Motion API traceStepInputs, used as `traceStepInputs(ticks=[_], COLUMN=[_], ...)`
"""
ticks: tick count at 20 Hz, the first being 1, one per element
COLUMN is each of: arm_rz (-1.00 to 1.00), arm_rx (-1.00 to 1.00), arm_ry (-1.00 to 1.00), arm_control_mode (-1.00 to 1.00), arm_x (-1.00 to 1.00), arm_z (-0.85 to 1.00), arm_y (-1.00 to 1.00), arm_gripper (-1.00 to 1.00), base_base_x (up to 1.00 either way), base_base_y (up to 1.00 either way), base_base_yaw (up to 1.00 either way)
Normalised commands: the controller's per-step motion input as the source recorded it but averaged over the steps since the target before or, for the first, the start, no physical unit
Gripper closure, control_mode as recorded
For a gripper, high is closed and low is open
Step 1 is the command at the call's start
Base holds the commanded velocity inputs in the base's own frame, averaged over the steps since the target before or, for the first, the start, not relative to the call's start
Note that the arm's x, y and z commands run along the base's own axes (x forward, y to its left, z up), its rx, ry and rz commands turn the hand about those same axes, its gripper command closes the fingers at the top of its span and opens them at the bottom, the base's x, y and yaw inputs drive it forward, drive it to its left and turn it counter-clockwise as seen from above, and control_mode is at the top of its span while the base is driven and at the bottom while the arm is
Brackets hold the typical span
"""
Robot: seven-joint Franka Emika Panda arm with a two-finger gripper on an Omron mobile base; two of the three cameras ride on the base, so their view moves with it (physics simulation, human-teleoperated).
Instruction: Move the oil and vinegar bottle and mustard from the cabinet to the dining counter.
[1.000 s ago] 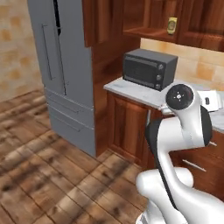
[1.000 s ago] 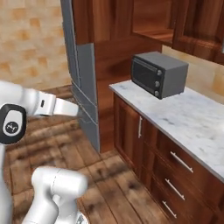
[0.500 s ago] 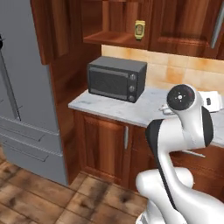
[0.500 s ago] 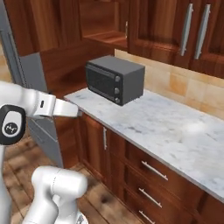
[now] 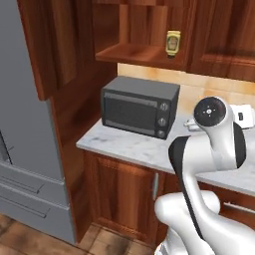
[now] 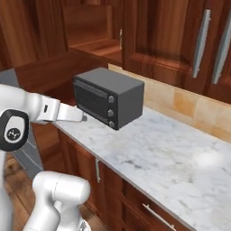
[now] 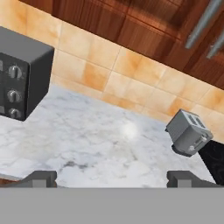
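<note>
Left base view: I see the mustard (image 5: 173, 43) upright on the open shelf (image 5: 139, 54) of the cabinet (image 5: 219, 35), above and a bit right of the toaster oven (image 5: 140, 106). Oven sits on the marble counter (image 5: 134, 147), fridge (image 5: 25, 149) to its left.

Right base view: same oven (image 6: 108, 96) on the counter (image 6: 171, 158); cabinet doors (image 6: 167, 36) w/ silver bar handles (image 6: 200, 38) up and right of the oven. My arm (image 6: 49, 110) reaches toward the oven's left front corner.

Hand view: hand (image 7: 111, 178) has fingers (image 7: 40, 178) spread wide apart, nothing between them, over bare counter (image 7: 100, 144). Oven (image 7: 22, 78) at left edge, a small grey toaster (image 7: 189, 132) well right of it.
</note>
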Motion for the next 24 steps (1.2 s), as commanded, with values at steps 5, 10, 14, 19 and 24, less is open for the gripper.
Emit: traceStepInputs(ticks=[5,10,14,19,24], arm_rz=[0.0,0.0,0.0,0.0,0.0], arm_rx=[0.0,0.0,0.0,0.0,0.0], arm_ry=[0.0,0.0,0.0,0.0,0.0], arm_control_mode=[1.0,1.0,1.0,1.0,1.0], arm_x=[0.0,0.0,0.0,0.0,0.0], arm_z=[0.0,0.0,0.0,0.0,0.0], arm_y=[0.0,0.0,0.0,0.0,0.0], arm_gripper=[-1.0,-1.0,-1.0,-1.0,-1.0], base_base_x=[0.28,0.44,0.42,0.4,0.58], base_base_y=[0.63,0.31,0.22,0.29,0.31], base_base_yaw=[-0.08,-0.22,-0.32,-0.32,-0.24])
